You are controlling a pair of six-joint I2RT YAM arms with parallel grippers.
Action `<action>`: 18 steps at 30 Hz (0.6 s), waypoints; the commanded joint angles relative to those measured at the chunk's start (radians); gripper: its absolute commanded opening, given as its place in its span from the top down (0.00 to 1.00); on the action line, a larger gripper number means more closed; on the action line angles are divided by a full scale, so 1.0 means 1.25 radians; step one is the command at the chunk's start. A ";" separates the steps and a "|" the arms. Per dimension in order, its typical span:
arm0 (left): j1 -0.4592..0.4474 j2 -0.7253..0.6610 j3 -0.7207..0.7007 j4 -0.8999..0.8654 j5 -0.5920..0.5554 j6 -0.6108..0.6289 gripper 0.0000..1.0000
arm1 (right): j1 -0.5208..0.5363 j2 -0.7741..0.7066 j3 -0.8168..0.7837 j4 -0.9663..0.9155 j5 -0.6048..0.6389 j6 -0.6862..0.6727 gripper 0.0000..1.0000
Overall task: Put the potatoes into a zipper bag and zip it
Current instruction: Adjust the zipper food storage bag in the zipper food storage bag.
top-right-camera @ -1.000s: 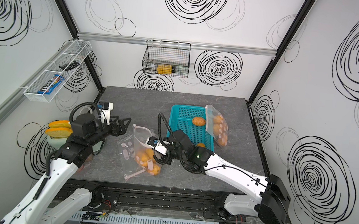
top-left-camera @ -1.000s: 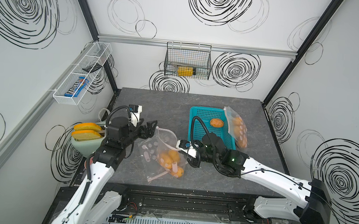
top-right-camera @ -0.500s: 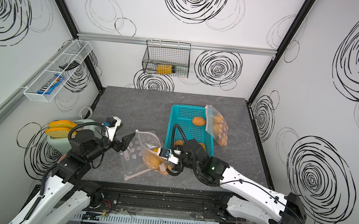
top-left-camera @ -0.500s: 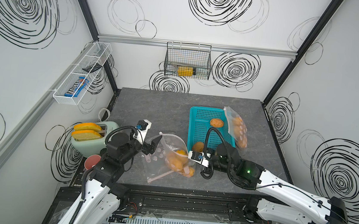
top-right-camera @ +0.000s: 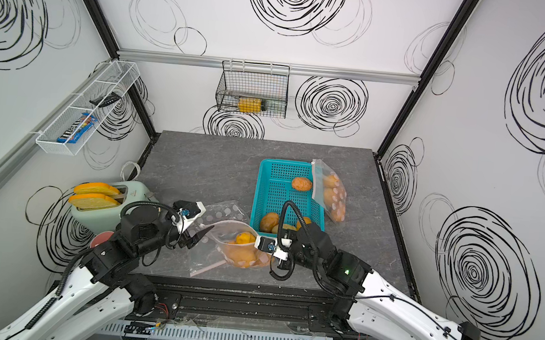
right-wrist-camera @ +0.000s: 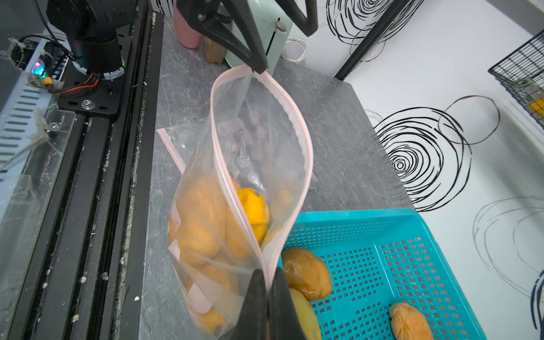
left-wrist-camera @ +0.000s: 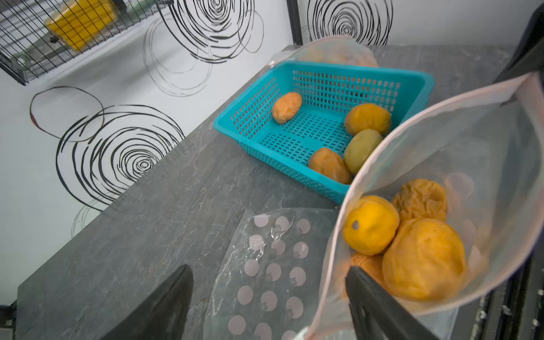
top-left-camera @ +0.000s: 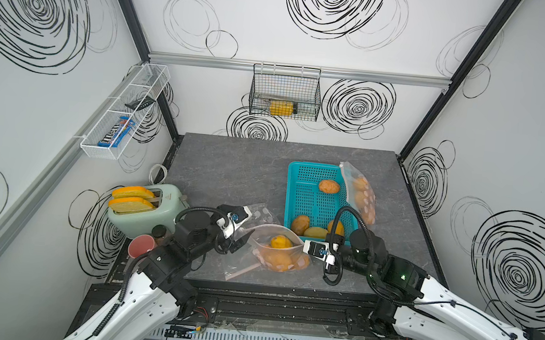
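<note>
Clear zipper bag [top-left-camera: 278, 256] of wrinkled orange potatoes [left-wrist-camera: 424, 259] hangs open, shifted right since a second ago.
At the left, a mint-green toaster [top-left-camera: 144, 216] with toast stands on the dark grey, stone-veined tabletop [top-left-camera: 230, 173]. The left pincer [top-right-camera: 204, 233] gapes wide, one finger against the bag's pink zip rim, gripping nothing; it has dropped back toward the front edge. The dotted bag's mouth bows open. The right pincer [right-wrist-camera: 267, 291] is clamped on the rim's other end, drawn back off the teal perforated plastic basket [top-left-camera: 312, 165], baring three more potatoes at its near end. White, swirl-marked walls surround.
</note>
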State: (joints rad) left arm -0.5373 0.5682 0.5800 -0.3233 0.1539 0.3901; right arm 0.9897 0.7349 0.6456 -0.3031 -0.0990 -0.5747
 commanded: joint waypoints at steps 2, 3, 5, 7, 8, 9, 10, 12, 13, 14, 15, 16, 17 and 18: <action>-0.017 -0.024 0.002 -0.018 0.059 0.035 0.18 | -0.001 -0.022 -0.022 -0.024 0.022 -0.019 1.00; -0.020 -0.040 -0.004 -0.023 0.084 0.036 0.18 | -0.001 -0.021 -0.021 -0.026 0.028 -0.019 1.00; -0.033 -0.064 -0.019 -0.027 0.086 0.043 0.17 | -0.003 -0.017 -0.014 -0.029 0.038 -0.021 1.00; -0.052 -0.074 -0.032 -0.036 0.060 0.054 0.17 | -0.006 -0.022 -0.007 -0.034 0.047 -0.022 1.00; -0.060 -0.074 -0.033 -0.038 0.052 0.055 0.16 | -0.010 -0.027 -0.007 -0.037 0.048 -0.021 1.00; -0.069 -0.073 -0.034 -0.040 0.051 0.055 0.15 | -0.012 -0.033 -0.008 -0.043 0.049 -0.020 1.00; -0.075 -0.070 -0.033 -0.040 0.061 0.056 0.14 | -0.016 -0.041 -0.008 -0.051 0.047 -0.021 1.00; -0.077 -0.063 -0.030 -0.039 0.090 0.061 0.12 | -0.020 -0.058 -0.013 -0.065 0.046 -0.024 1.00; -0.077 -0.059 -0.028 -0.038 0.098 0.060 0.12 | -0.020 -0.068 -0.014 -0.075 0.045 -0.026 1.00; -0.077 -0.055 -0.027 -0.039 0.101 0.063 0.12 | -0.021 -0.077 -0.016 -0.081 0.047 -0.030 1.00; -0.077 -0.052 -0.027 -0.040 0.095 0.062 0.12 | -0.022 -0.088 -0.019 -0.087 0.053 -0.033 1.00; -0.078 -0.048 -0.028 -0.040 0.089 0.062 0.12 | -0.023 -0.098 -0.023 -0.089 0.058 -0.035 1.00; -0.079 -0.045 -0.031 -0.036 0.080 0.062 0.13 | -0.024 -0.106 -0.024 -0.094 0.057 -0.037 1.00; -0.081 -0.043 -0.035 -0.029 0.071 0.060 0.13 | -0.024 -0.111 -0.024 -0.103 0.048 -0.042 1.00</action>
State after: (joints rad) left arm -0.6323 0.5079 0.5457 -0.3923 0.2436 0.4431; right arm 0.9653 0.6216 0.6243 -0.3954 -0.0395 -0.5949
